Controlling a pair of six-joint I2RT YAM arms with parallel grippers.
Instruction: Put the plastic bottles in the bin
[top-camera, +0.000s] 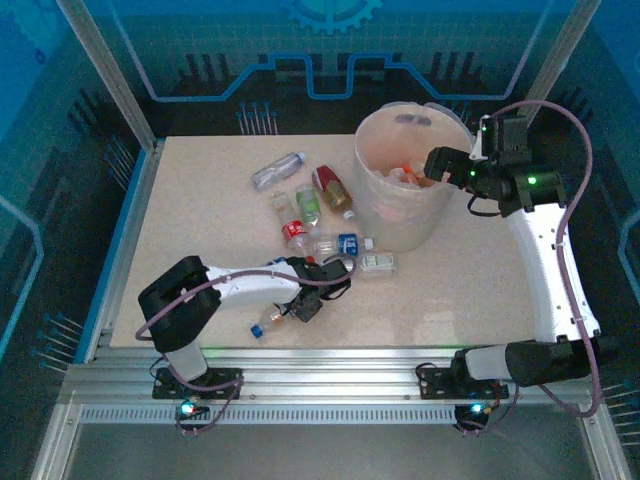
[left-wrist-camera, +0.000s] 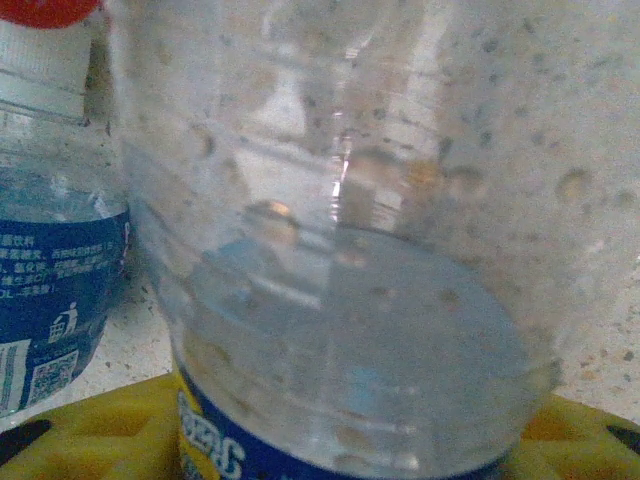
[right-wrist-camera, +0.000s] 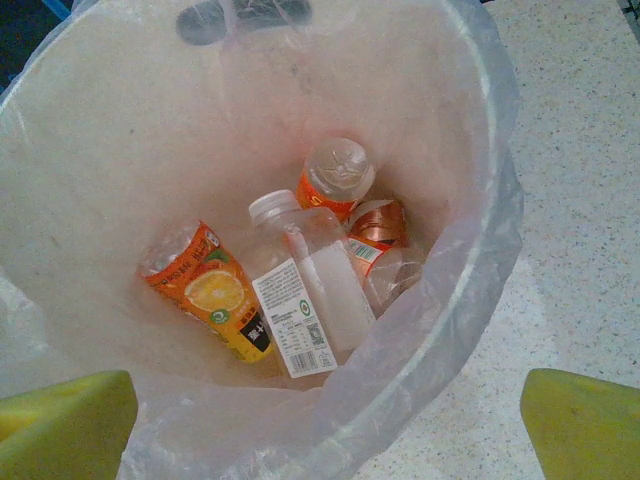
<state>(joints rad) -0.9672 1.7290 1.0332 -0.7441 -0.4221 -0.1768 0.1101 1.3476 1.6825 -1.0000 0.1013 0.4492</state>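
Note:
Several plastic bottles lie in the middle of the table, among them a clear one (top-camera: 278, 170), a red-labelled one (top-camera: 333, 190) and a blue-labelled one (top-camera: 345, 243). My left gripper (top-camera: 338, 272) is at the near edge of this cluster. In the left wrist view its yellow fingers (left-wrist-camera: 90, 435) are closing around a clear bottle with a blue label (left-wrist-camera: 340, 300). Another blue-labelled bottle (left-wrist-camera: 50, 280) lies just to its left. My right gripper (top-camera: 440, 165) hangs open over the bin (top-camera: 400, 215). Between its yellow fingertips (right-wrist-camera: 585, 425) nothing is held, and the bin (right-wrist-camera: 480, 130) below holds several bottles (right-wrist-camera: 310, 300).
A small bottle with a blue cap (top-camera: 268, 322) lies by the left wrist near the table's front edge. A white-labelled bottle (top-camera: 378, 263) rests against the foot of the bin. The bin's thin bag liner (right-wrist-camera: 440, 330) hangs over its rim.

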